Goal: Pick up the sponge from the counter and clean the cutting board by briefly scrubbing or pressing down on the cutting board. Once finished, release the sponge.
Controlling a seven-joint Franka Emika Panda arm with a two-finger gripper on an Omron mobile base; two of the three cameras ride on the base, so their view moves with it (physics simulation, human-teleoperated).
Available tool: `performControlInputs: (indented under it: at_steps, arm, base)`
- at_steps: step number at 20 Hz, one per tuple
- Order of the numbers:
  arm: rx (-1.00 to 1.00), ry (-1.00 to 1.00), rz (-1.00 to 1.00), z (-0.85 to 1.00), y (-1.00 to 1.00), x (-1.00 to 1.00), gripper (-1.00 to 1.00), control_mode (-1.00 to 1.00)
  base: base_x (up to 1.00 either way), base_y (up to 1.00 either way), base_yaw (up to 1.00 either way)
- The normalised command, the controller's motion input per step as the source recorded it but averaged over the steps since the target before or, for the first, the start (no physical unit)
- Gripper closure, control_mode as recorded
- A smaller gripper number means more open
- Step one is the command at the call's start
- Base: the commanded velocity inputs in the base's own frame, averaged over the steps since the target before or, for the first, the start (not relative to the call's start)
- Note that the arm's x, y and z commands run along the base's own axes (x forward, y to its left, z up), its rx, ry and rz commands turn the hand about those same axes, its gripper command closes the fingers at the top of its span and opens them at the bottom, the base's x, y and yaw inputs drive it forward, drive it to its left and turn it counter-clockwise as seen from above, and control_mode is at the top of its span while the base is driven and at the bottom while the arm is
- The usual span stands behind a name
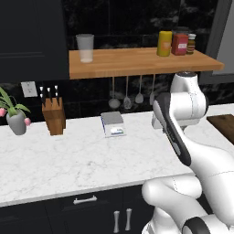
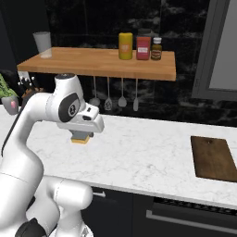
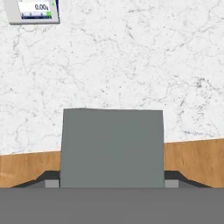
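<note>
My gripper [image 2: 81, 134] hangs over the left part of the white marble counter [image 2: 139, 152], shut on the sponge [image 2: 80, 138]. The sponge is a yellow block with a dark grey top. In the hand view its grey top [image 3: 111, 144] sits between the two dark fingertips [image 3: 49, 180] of the gripper [image 3: 111, 181], and it appears lifted off the marble. The dark brown cutting board [image 2: 213, 158] lies flat far to the right near the counter's front edge. Its corner [image 1: 224, 123] shows past my arm.
A grey-and-white scale [image 1: 113, 124] stands at the back of the counter, also in the hand view [image 3: 33, 11]. A knife block [image 1: 54, 116] and a potted plant [image 1: 16, 119] stand to the left. Utensils [image 1: 128, 93] hang under the light wooden shelf [image 1: 137, 61].
</note>
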Motion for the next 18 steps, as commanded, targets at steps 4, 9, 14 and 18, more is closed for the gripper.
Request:
performControlInputs:
  at_steps: [4,9,14,18]
  arm:
    - [0.01,-0.04,-0.02,0.00,0.00,0.00,1.00,-1.00]
    - [0.02,-0.03,-0.02,0.00,0.00,0.00,1.00,-1.00]
    - [0.01,0.00,0.00,0.00,0.00,0.00,1.00,-1.00]
    - [0.00,0.00,0.00,0.00,0.00,0.00,1.00,1.00]
  base:
    - [0.00,0.00,0.00]
    - [0.00,0.00,0.00]
    - [0.00,0.00,0.00]
    - [-0.06,-0.08,0.00]
